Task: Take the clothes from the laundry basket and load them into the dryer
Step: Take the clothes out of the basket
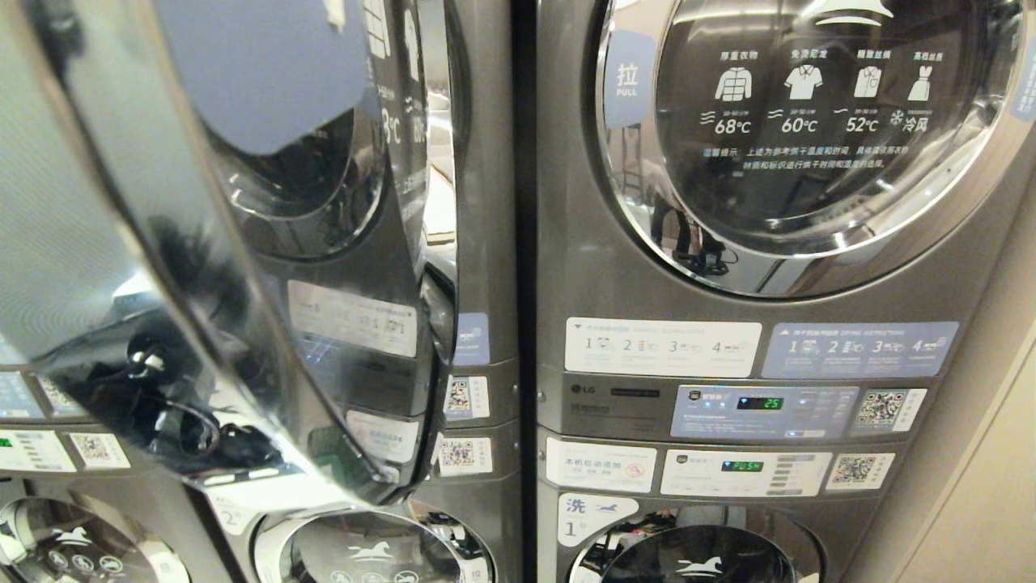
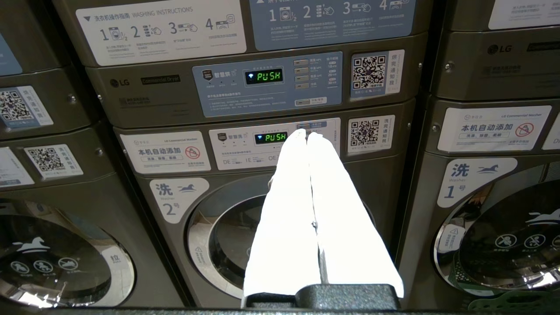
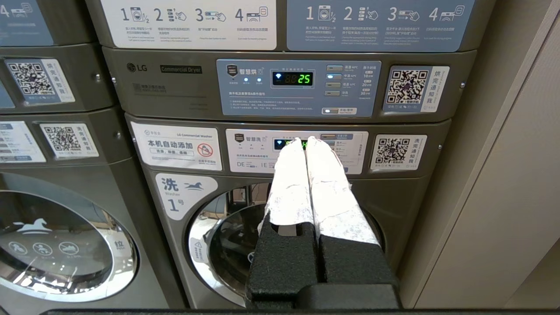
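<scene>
Facing stacked grey laundry machines [image 1: 728,389] beside a beige wall [image 1: 971,486] at three o'clock; a dryer door [image 1: 243,267] stands open at nine o'clock. Left gripper [image 2: 306,133] and right gripper [image 3: 305,141] are both closed, holding nothing.

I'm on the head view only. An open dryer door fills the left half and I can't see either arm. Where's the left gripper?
Observer: The left gripper is shut and empty, pointing at the control panel of washer 2, below the dryer with the open door.
Operator: Okay, and the right one?
Observer: The right gripper is also shut with nothing in it, pointing at the control panel of washer 1, the machine next to the wall.
</scene>
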